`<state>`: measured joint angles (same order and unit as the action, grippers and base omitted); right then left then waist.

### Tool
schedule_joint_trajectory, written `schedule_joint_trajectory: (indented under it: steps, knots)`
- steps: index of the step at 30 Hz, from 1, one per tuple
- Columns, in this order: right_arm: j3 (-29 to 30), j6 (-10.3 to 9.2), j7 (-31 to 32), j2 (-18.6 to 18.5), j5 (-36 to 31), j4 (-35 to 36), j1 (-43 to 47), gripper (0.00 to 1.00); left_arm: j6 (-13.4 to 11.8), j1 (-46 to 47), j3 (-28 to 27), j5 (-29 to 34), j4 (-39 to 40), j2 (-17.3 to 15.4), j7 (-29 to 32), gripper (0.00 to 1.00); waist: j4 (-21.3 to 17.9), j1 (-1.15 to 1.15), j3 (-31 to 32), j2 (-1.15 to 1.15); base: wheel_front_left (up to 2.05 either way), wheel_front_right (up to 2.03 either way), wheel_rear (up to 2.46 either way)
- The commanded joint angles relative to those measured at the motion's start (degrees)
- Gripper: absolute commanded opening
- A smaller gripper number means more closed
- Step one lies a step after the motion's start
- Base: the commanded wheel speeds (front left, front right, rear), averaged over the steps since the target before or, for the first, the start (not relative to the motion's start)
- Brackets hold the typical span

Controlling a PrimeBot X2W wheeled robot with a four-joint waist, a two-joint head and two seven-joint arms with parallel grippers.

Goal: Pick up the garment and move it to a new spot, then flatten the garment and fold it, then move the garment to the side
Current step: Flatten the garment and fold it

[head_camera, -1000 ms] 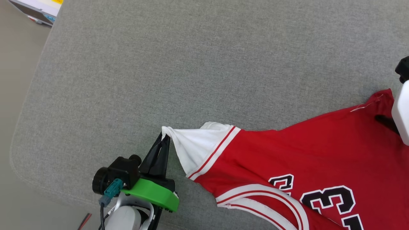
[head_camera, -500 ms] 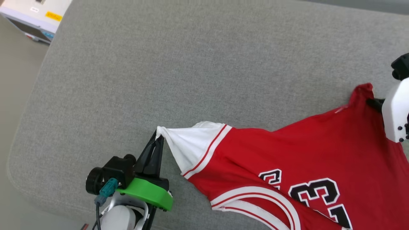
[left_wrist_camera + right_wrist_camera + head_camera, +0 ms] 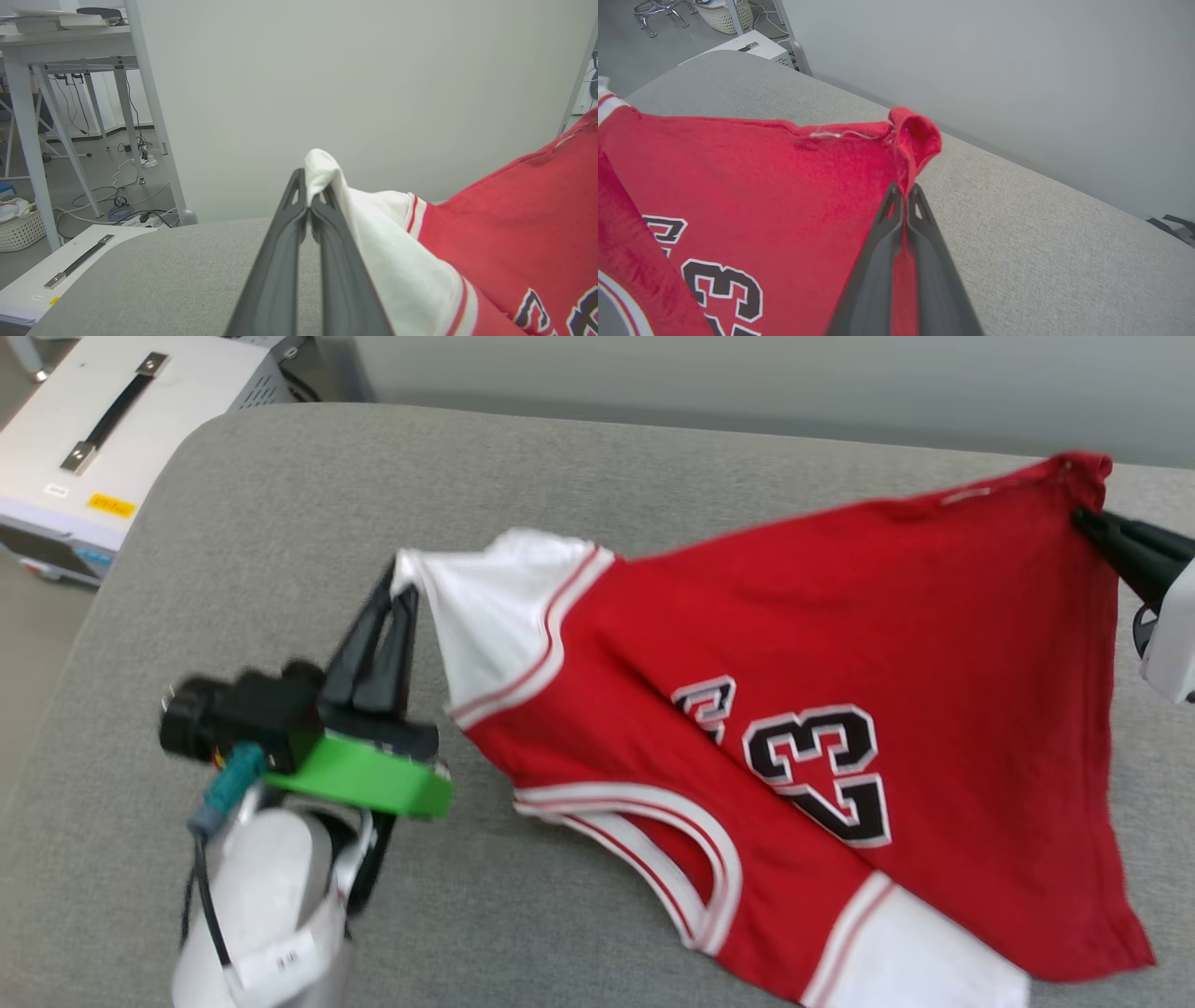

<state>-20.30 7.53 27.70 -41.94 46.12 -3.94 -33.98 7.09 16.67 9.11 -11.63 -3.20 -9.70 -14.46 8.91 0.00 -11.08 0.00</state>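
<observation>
A red garment (image 3: 803,644) with white sleeves and a black number 23 hangs spread in the air over a grey padded surface (image 3: 280,523). Its lower edge droops toward six o'clock and seems to touch the padding. At the garment's nine o'clock, the left gripper (image 3: 397,588) has its fingers pinched together on a white sleeve tip. At two o'clock, the right gripper (image 3: 1088,518) has its fingers clamped on a red hem corner. A white case (image 3: 103,439) sits beyond the surface at ten o'clock. The pick-up looks done and the carry under way. Setting down, flattening, folding and moving aside remain.
</observation>
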Motion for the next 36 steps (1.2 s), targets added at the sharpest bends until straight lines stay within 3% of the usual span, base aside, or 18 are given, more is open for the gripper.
schedule_joint_trajectory:
  steps: [1,9,17,29,36]
  knots:
    - [1.0,-0.04,-0.9,0.6,-0.5,0.9,-0.3,0.00,0.2,3.7,-0.1,-0.3,0.7,-0.9,0.5,0.00,-1.6,0.00,0.8,0.00,0.00,0.00,0.00]
    - [5.6,-0.04,-2.2,4.7,-4.7,1.6,-8.3,0.00,0.4,20.8,0.9,-3.3,2.2,-4.5,4.6,0.00,-4.0,0.00,-3.9,0.00,0.00,0.00,0.00]
    - [9.9,-0.04,-3.8,9.2,-10.0,-1.9,-23.5,0.00,0.4,42.9,2.4,-7.0,-2.7,-8.3,6.5,0.00,-4.7,0.00,-12.1,0.00,0.00,0.00,0.00]
    - [7.3,-0.04,-8.2,13.6,-18.9,-16.9,-52.5,0.00,0.4,74.9,8.2,-8.7,-19.4,-11.0,4.4,0.00,-5.7,0.00,-21.1,0.00,0.00,0.00,0.00]
    - [4.3,-0.04,-13.9,15.0,-21.3,-26.4,-65.0,0.00,0.4,86.9,11.4,-10.9,-27.3,-12.6,2.0,0.00,-6.0,0.00,-23.0,0.00,0.00,0.00,0.00]
